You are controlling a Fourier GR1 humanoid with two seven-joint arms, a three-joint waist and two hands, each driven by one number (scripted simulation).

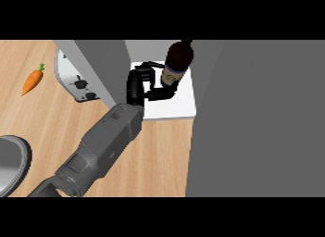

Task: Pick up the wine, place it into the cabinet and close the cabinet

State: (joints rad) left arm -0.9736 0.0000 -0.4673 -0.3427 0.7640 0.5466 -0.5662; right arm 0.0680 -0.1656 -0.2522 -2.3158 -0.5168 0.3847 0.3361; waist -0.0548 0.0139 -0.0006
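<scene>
A dark wine bottle (178, 62) with a pale label is held tilted over the white shelf (173, 107) of the open cabinet, near the top middle of the head view. My left hand (140, 85) is at the bottle's left side, its fingers and thumb curled round the bottle's lower body. Its grey forearm runs down to the lower left edge. The cabinet's wide grey door (264, 120) stands open and fills the right side. My right hand does not show.
A second grey cabinet panel (102, 65) stands left of the shelf, with a white toaster (76, 81) partly behind it. A carrot (32, 79) lies on the wooden counter at the far left. A grey round vessel (2, 163) sits at the lower left edge.
</scene>
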